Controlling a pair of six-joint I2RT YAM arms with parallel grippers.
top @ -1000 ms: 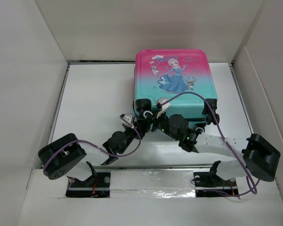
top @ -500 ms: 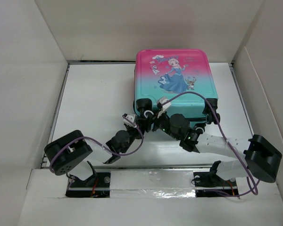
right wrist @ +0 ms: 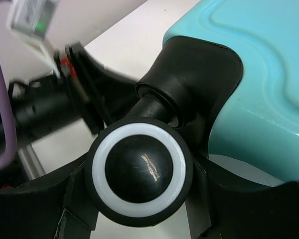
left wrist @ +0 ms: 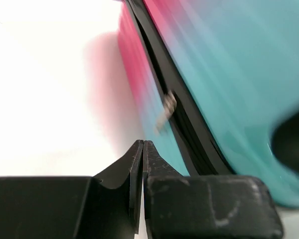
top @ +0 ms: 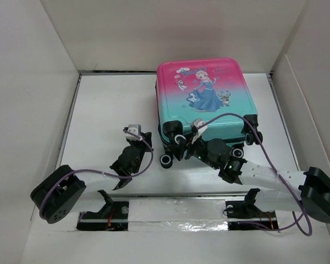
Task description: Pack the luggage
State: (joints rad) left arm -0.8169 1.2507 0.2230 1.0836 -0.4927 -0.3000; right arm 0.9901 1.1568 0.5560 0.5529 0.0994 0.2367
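Left gripper (left wrist: 142, 148): jaws pressed together, holding nothing; just off the near-left corner of the luggage (top: 206, 102), apart from its shell.
Right gripper (right wrist: 138, 196): jaws closed around a black wheel (right wrist: 139, 169) with a white ring at the luggage's near edge, one finger on each side of it.
Zip pull (left wrist: 167, 107): blurred, on the black seam along the luggage's left side.
Luggage: lying flat and closed, princess print up, teal end and wheels towards the arms, pink end away.
Table (top: 110, 104): white, under the luggage.
Walls (top: 170, 33): white panels beyond the luggage's pink end.
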